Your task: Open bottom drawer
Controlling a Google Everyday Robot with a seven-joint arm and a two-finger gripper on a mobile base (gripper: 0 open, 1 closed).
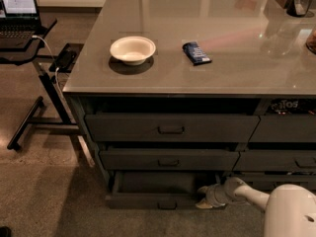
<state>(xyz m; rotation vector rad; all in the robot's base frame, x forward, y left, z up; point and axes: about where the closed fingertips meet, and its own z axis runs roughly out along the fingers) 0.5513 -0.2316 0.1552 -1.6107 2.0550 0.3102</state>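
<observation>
Looked like an office break area: grey counter (237,58) over drawers (170,128), carpet (44,196), laptop (17,14) on a side stand (47,83), bowl (132,49) on top. Gripper (203,197) was low at the bottom drawer's (148,200) right end.
</observation>
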